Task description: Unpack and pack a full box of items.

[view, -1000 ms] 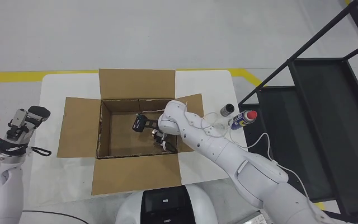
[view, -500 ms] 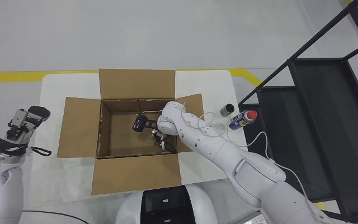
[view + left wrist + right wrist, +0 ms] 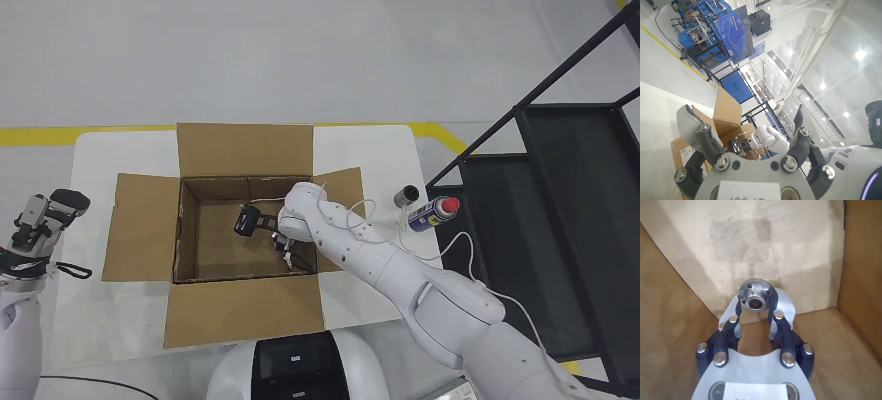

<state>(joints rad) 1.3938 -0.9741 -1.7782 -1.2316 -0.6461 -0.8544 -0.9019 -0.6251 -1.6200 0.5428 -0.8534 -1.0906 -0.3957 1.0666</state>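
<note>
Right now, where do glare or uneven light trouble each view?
Left wrist view: ceiling lamps flare white, and hall lines bow around the open left gripper. Right wrist view: the round steel flange in the right gripper glints; the brown cardboard box has one pale lit face, dim sides. Top view: even light, box interior shaded.

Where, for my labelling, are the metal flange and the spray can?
metal flange (image 3: 755, 286), right wrist view, on its flat plate.
spray can (image 3: 429, 214), top view, on its body.
</note>
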